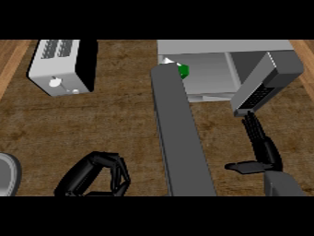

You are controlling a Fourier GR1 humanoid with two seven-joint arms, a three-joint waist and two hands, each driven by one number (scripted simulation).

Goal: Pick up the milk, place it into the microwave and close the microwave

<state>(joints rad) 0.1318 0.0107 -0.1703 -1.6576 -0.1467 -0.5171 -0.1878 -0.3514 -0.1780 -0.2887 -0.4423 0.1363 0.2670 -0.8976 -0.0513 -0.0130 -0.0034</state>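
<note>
The white milk carton with a green side [179, 68] already stands inside the grey box-shaped microwave [213, 48] at the upper right of the frame, mostly hidden behind the top end of the long dark grey microwave door [179, 138], which swings out toward the bottom of the frame and runs down its centre. Closing that door looks like the step left.

The main risk, as I judge it, is the carton's position: it sits close to the opening's left edge, right where the door hinges, so a closing swing could clip it or be blocked if it leans outward. A second risk is the right hand [258, 143] sliding off the thin door edge, since it would push with straight fingers rather than a hold.

That right hand rises from the lower right, fingers extended straight up toward the tilted grey panel [268, 83] at the microwave's right side, fingertips near its lower end, thumb sticking out to the left. It holds nothing. The left hand [95, 177] sits at the lower left with its fingers curled inward around nothing, resting over the brown wooden counter [71, 124].
</note>
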